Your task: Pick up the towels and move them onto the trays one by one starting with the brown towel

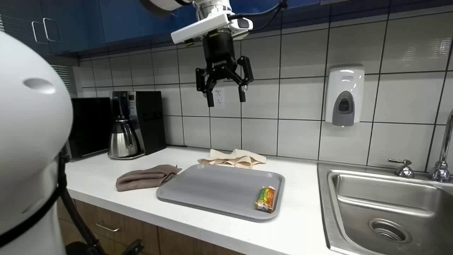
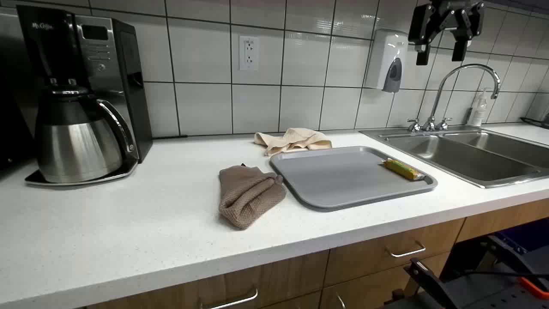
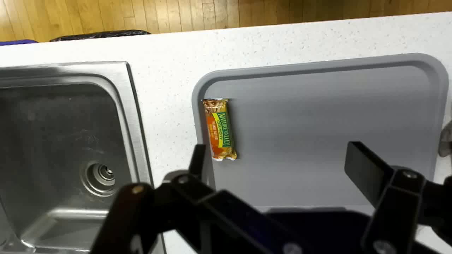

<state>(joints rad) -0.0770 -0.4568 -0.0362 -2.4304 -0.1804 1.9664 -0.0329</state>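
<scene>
The brown towel [image 1: 147,179] lies folded on the counter beside the tray; it also shows in an exterior view [image 2: 248,195], and a sliver is at the wrist view's right edge [image 3: 445,141]. The cream towel [image 1: 235,158] lies crumpled behind the tray, near the tiled wall, also in an exterior view [image 2: 298,139]; it is out of the wrist view. The single grey tray [image 1: 212,186] lies flat, also in an exterior view [image 2: 339,176] and the wrist view [image 3: 317,116]. My gripper [image 1: 226,98] is open and empty, high above the tray; its spread fingers show in the wrist view [image 3: 277,157].
A snack bar [image 1: 265,199] lies on the tray at the sink-side end. The steel sink [image 1: 327,212] and faucet [image 2: 463,68] are beyond that end. A coffee maker [image 2: 81,141] stands on the opposite side. A soap dispenser [image 1: 345,95] hangs on the wall.
</scene>
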